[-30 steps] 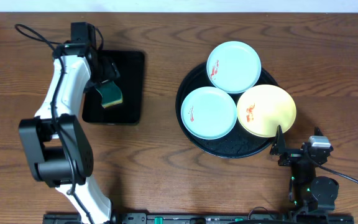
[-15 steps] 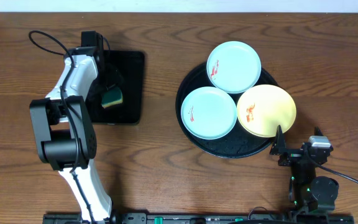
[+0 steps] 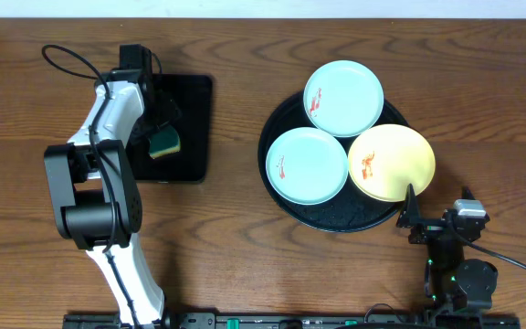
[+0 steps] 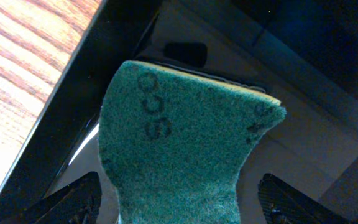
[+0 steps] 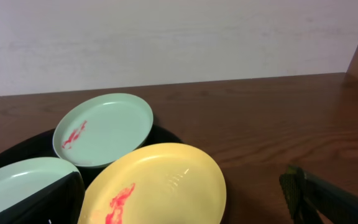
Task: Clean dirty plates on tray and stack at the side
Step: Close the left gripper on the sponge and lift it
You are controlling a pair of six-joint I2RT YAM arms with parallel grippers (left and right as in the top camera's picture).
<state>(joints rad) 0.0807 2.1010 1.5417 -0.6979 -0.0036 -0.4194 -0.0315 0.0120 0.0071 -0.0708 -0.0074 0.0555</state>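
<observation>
The round black tray (image 3: pixel 336 217) sits on the tabletop (image 3: pixel 245 265) and carries all three plates, each marked with a red-orange smear. One mint plate (image 3: pixel 343 98) lies at the tray's back edge and overhangs its rim. A second mint plate (image 3: pixel 307 165) lies on the tray's left half. The yellow plate (image 3: pixel 392 163) lies on the tray's right half, reaching past the rim there. Well to the left of the tray is a rectangular black tray (image 3: pixel 190 110), where the left gripper (image 3: pixel 156 117) hovers with the green sponge (image 3: pixel 163 141) between its fingers. I cannot tell whether they are actually pinching it. Just off the tray's front right rim, the right gripper (image 3: pixel 410 215) rests released, its fingers spread with nothing between them.
</observation>
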